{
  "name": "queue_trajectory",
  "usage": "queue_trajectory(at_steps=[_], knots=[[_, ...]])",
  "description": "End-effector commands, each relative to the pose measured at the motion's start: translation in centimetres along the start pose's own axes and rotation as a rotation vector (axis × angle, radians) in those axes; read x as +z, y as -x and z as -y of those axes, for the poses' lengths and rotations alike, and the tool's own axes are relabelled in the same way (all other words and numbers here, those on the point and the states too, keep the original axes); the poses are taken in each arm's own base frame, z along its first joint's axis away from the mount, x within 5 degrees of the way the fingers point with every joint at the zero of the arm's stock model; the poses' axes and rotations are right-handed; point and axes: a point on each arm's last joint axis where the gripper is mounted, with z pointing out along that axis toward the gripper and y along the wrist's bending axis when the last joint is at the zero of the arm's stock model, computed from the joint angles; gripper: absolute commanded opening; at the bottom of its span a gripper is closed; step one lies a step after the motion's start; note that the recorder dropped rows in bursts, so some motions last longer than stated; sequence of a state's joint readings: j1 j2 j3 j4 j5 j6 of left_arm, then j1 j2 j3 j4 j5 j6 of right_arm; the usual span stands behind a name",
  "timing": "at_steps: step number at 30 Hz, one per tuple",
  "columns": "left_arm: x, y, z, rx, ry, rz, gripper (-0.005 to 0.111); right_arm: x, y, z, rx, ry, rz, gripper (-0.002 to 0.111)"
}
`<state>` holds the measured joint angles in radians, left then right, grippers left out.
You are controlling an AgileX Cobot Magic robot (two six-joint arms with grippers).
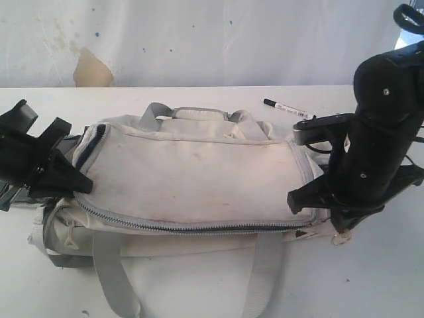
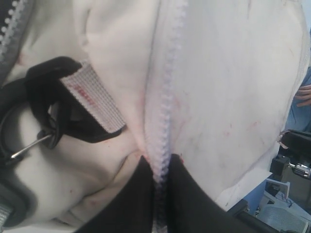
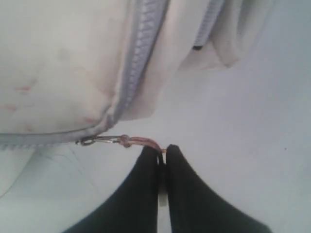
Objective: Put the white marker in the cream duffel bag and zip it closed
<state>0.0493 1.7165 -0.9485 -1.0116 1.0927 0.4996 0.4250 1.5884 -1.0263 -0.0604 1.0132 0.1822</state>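
Right gripper [image 3: 162, 148] pinches pull cord [image 3: 141, 141], left gripper [image 2: 160, 166] pinches cream duffel bag [image 1: 192, 169] zip; white marker [image 1: 289, 108] beyond right gripper, unbagged: risk zipping empty.

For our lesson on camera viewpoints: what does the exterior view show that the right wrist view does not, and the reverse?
Only the exterior view: the slim white marker with a black cap, lying on the white table beyond the large cream fabric duffel bag, and the left tool at that bag's left end.
Only the right wrist view: how the thin reddish pull cord pinched in the shut right tool links to a small metal ring at the zipper's end.
Both: the bag, its light grey zipper, the table and the right tool.
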Motion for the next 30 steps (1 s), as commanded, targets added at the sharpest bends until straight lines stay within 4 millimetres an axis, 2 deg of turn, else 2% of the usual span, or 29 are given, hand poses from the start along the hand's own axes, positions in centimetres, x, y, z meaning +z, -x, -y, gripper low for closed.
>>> queue_trajectory(at_steps=[1, 7, 18, 21, 26, 28, 30], knots=[[-0.25, 0.39, -0.15, 0.003, 0.013, 0.029, 0.000, -0.16, -0.07, 1.78, 0.007, -0.031, -0.003, 0.000], [-0.25, 0.39, -0.15, 0.006, 0.014, 0.029, 0.000, -0.14, 0.22, 2.40, 0.003, -0.032, 0.023, 0.000], [-0.25, 0.39, -0.15, 0.050, 0.014, 0.029, 0.000, -0.14, 0.31, 2.24, -0.043, -0.014, 0.033, 0.002], [-0.25, 0.39, -0.15, 0.053, 0.014, 0.029, 0.000, -0.13, 0.24, 1.94, -0.064, 0.018, 0.026, 0.016], [-0.25, 0.39, -0.15, 0.060, 0.014, 0.029, 0.000, -0.15, 0.16, 1.48, -0.038, 0.069, 0.018, 0.051], [-0.25, 0.39, -0.15, 0.078, 0.015, 0.029, 0.000, -0.19, 0.18, 1.48, -0.041, 0.069, 0.017, 0.057], [-0.25, 0.39, -0.15, 0.085, 0.015, 0.029, 0.000, -0.32, 0.14, 1.49, -0.041, 0.069, 0.022, 0.057]])
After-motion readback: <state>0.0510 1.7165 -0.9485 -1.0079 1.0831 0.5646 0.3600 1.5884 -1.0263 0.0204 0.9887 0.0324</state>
